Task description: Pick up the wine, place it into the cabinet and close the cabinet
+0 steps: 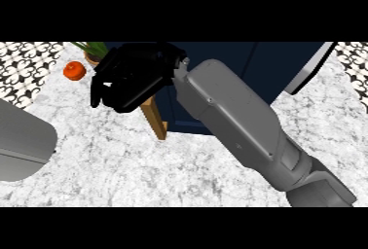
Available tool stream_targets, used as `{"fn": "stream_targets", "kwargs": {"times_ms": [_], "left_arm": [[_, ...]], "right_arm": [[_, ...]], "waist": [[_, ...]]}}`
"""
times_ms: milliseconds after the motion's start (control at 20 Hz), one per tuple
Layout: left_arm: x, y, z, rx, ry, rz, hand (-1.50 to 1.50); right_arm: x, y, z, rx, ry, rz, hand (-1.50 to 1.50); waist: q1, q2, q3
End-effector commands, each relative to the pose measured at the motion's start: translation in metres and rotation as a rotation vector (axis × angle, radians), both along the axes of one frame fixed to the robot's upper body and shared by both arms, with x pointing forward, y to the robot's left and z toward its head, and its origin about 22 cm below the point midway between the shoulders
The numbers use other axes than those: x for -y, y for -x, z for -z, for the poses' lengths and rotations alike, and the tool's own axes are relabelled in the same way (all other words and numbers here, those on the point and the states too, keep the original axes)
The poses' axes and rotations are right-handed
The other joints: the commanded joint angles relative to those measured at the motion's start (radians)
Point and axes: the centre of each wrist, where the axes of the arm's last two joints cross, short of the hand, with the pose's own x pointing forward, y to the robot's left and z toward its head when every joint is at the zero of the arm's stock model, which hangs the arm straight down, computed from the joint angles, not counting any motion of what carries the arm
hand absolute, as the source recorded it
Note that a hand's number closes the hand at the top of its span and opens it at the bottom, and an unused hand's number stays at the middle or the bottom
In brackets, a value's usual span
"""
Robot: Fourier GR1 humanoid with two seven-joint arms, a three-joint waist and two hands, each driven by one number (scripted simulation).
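The dark blue cabinet (237, 63) stands at the back of the counter. Its left door (155, 116) shows a wooden edge and swings out toward me. Its right door (310, 68) stands open, showing a pale edge. My right hand (133, 73) is at the top of the left door, its fingers relaxed and pointing down to the left, with nothing visibly held. My right forearm (244, 121) crosses the cabinet's front and hides much of the inside. No wine bottle shows anywhere. Only my left forearm (22, 143) shows, at the left edge.
A red round fruit (74, 70) lies at the back left on the marble counter (144, 170). A potted plant (93, 51) stands just behind it. Patterned wall tiles (25, 63) run along the back on both sides.
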Motion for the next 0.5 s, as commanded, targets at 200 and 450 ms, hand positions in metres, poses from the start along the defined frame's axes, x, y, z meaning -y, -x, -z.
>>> {"fn": "stream_targets", "kwargs": {"times_ms": [200, 450], "left_arm": [[-0.017, 0.003, -0.005, 0.048, 0.014, 0.003, -1.50], [-0.006, -0.005, -0.004, 0.043, -0.001, 0.007, -1.50]], "right_arm": [[0.041, -0.034, 0.005, -0.043, -0.073, 0.163, 1.50], [0.065, -0.044, -0.003, 0.058, -0.097, 0.329, 1.50]], "waist": [[-0.007, 0.011, 0.003], [-0.011, 0.019, 0.002]]}}
